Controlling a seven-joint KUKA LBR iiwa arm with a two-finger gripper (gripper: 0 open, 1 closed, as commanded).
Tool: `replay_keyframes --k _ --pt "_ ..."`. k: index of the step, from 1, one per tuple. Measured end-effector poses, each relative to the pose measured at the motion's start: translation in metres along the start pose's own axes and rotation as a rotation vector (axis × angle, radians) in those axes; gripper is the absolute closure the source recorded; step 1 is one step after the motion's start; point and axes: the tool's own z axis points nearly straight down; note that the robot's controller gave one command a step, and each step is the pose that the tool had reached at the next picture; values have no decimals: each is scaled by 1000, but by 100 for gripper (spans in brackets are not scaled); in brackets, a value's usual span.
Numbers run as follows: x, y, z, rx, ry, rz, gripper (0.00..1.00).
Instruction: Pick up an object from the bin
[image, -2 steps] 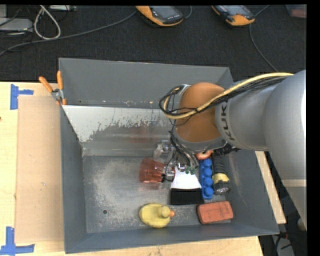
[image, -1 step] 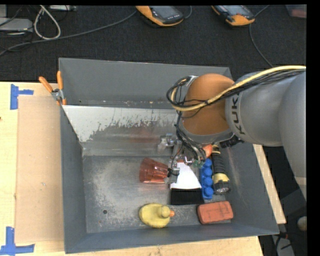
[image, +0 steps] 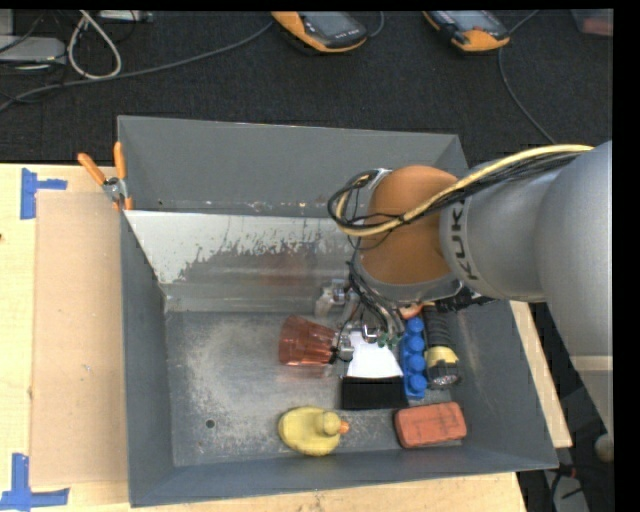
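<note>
My gripper (image: 350, 322) hangs low in the middle of the bin, under the arm's orange cover. It is right beside the right end of a clear reddish-brown plastic cup (image: 305, 344) that lies on its side on the bin floor. Just in front of the gripper lies a white and black box (image: 374, 376), partly hidden by it. A blue beaded toy (image: 413, 354) stands along the box's right side.
A yellow rubber duck (image: 311, 430) sits near the front wall. A red-brown block (image: 430, 424) lies at the front right. A small yellow and black thing (image: 441, 362) rests right of the blue toy. The arm covers the bin's right rear.
</note>
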Motion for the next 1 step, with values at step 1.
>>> replay_keyframes --k 1 --pt "11 19 11 0 -2 -49 0"
